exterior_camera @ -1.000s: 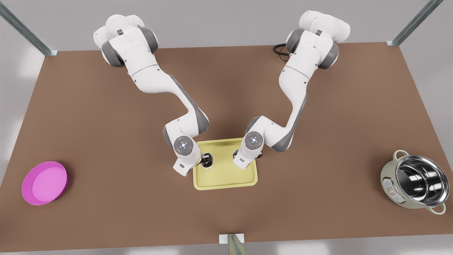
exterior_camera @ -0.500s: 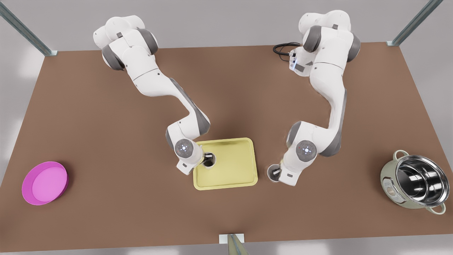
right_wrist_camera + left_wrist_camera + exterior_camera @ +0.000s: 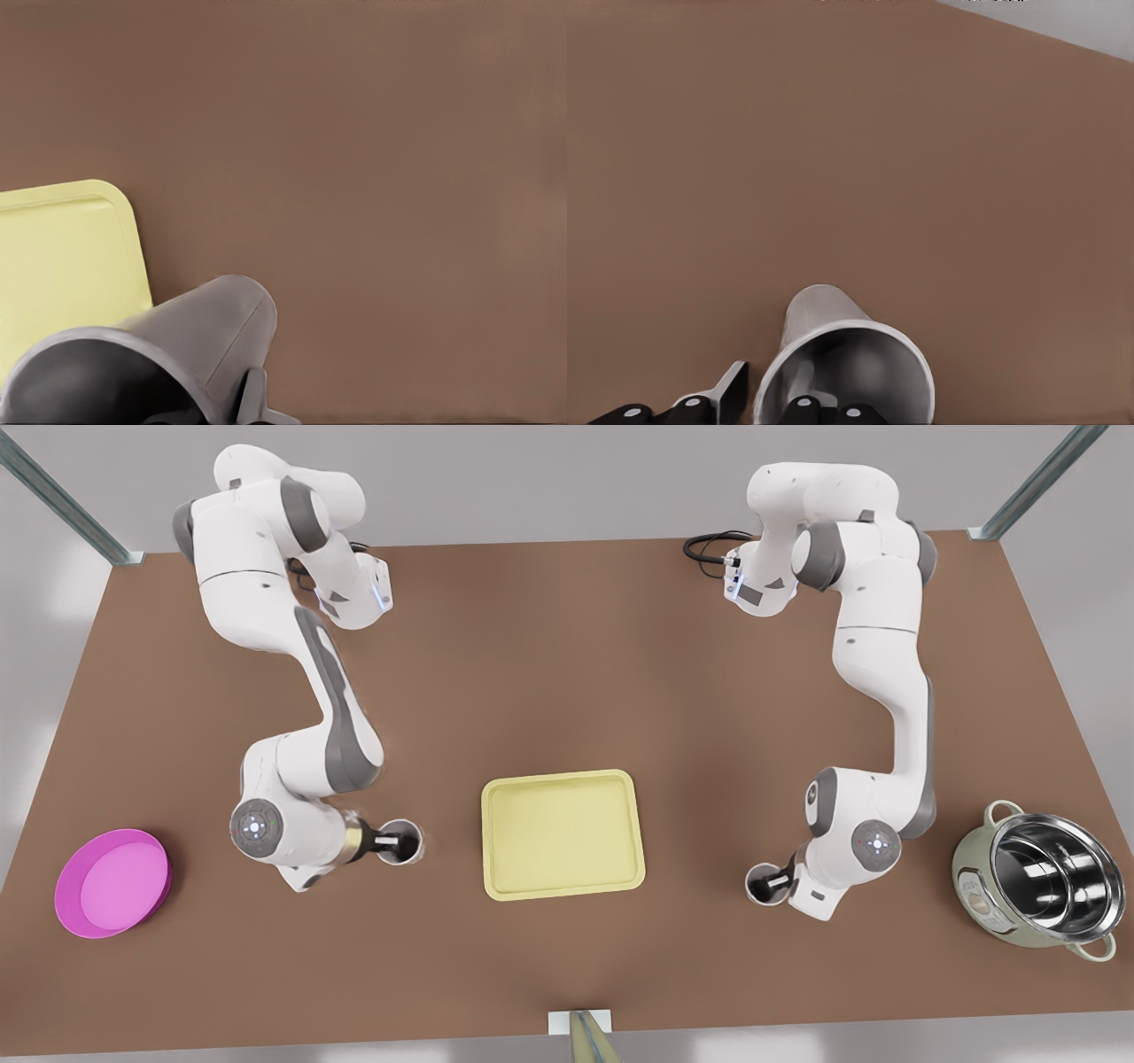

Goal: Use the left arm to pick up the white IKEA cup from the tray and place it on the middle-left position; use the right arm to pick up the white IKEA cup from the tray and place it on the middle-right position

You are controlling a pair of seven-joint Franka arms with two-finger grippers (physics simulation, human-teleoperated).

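White cups gripped at the rim, both clear of the tray [image 3: 563, 835].
Left gripper [image 3: 387, 841] pinches the left cup [image 3: 403, 841] wall; right gripper [image 3: 778, 881] pinches the right cup [image 3: 764, 883]. Each cup looks light, rigid and smooth, so likely slippery; a rim pinch suits.

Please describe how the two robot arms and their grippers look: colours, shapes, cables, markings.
Both arms are white jointed tubes with grey joint covers and round lit wrist caps. The left arm has a brass-coloured wrist ring and black fingers. The right arm ends in a white blocky hand; a black cable loops at its base.
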